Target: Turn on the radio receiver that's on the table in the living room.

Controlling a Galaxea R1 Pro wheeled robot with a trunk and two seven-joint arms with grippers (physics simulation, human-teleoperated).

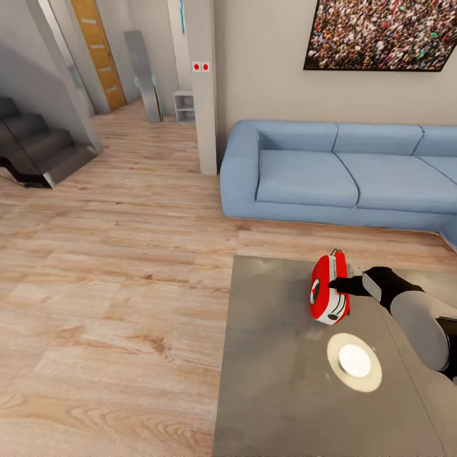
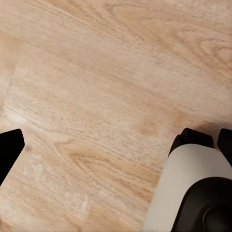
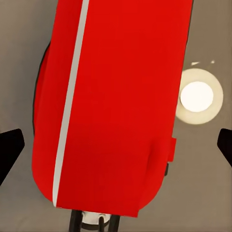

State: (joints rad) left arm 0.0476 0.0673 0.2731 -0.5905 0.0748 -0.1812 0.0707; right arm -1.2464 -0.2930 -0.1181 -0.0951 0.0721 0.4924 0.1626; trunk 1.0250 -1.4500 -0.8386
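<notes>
The red radio receiver [image 1: 329,289] stands upright on the glossy grey table [image 1: 279,393] near its far edge, with its black dial facing left and its thin wire handle on top. My right gripper [image 1: 340,285] reaches in from the right and its tip meets the radio's upper side. In the right wrist view the radio [image 3: 121,96] looms very close, and the gripper [image 3: 117,147] is open, its black fingertips [image 3: 9,150] far apart at either side of it. My left gripper [image 2: 117,145] hangs open over the wood plank floor [image 2: 96,72].
A ceiling lamp's round white reflection shows on the table just nearer than the radio. The blue sofa [image 1: 336,171] stands beyond the table under the framed crowd picture [image 1: 381,32]. Dark stairs [image 1: 38,149] rise at the far left. A pillar [image 1: 204,89] stands beside the sofa's arm.
</notes>
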